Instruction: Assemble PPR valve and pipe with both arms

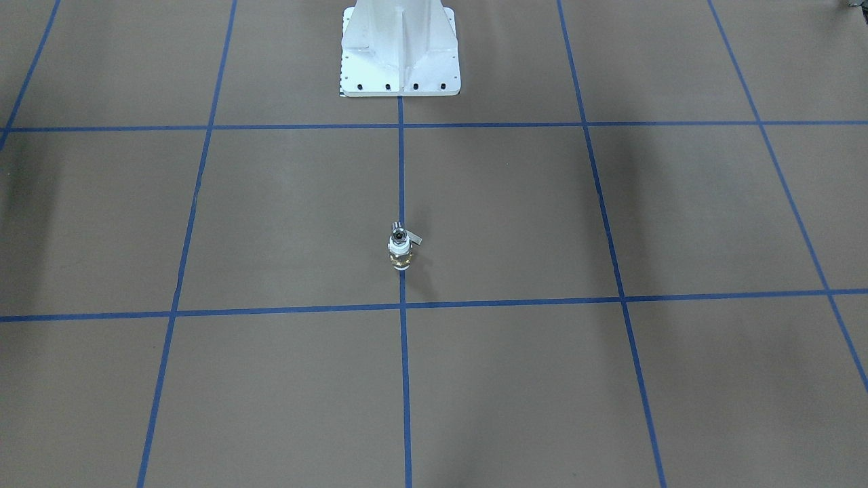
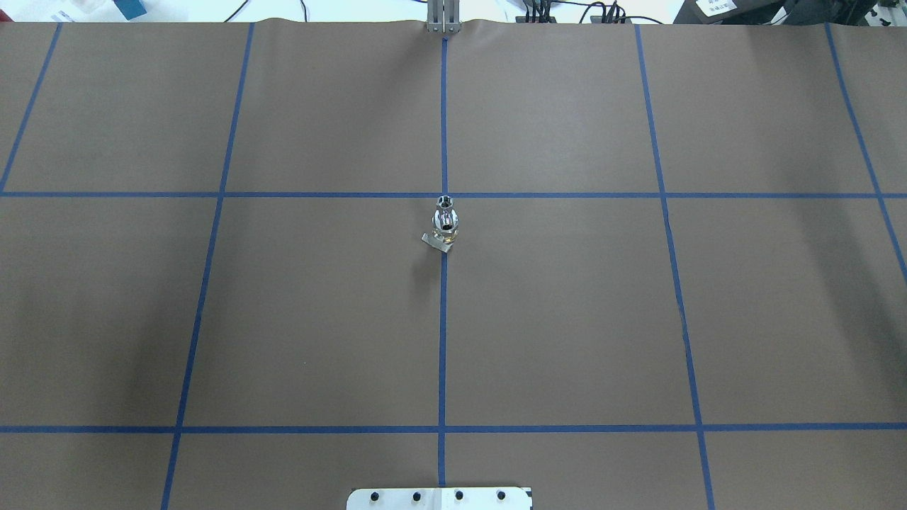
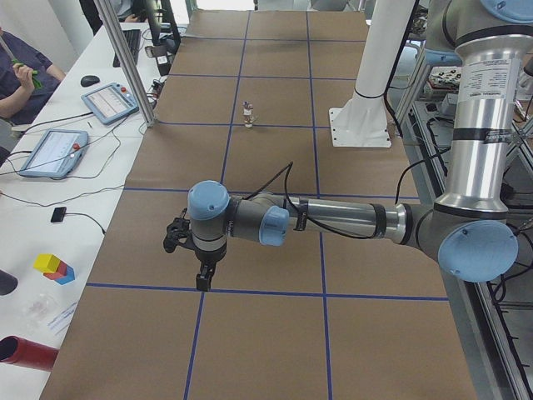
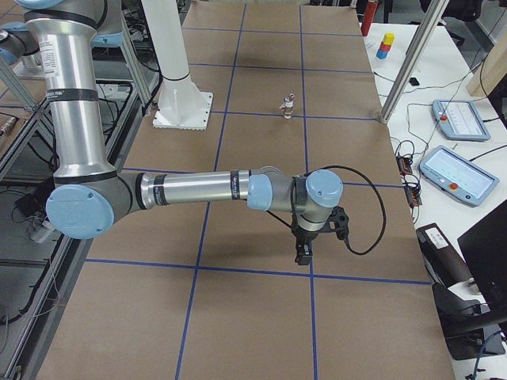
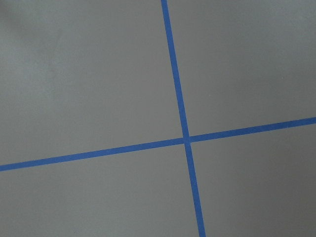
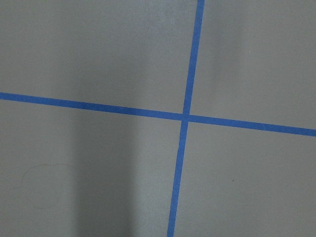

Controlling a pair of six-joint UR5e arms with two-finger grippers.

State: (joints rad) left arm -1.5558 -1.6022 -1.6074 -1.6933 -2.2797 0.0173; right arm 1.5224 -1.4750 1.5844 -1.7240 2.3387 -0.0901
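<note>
The PPR valve [image 1: 400,256], brass with white collars and a pale side lever, stands on the table's centre line. It also shows in the overhead view [image 2: 446,227]. The shiny silver pipe [image 1: 399,234] sits in line on its end, touching it, and shows too in the overhead view [image 2: 445,203]. Both are far from the arms. My left gripper [image 3: 202,279] hangs over the table's left end. My right gripper [image 4: 303,253] hangs over the right end. Each shows only in a side view, so I cannot tell whether it is open or shut. The wrist views show only brown paper and blue tape.
The white bolted pedestal [image 1: 400,47] stands at the robot's side of the table. Blue tape lines grid the brown paper. Tablets [image 3: 108,102] and cables lie on the operators' bench, where a person sits. An aluminium post [image 3: 125,62] stands at the table's far edge.
</note>
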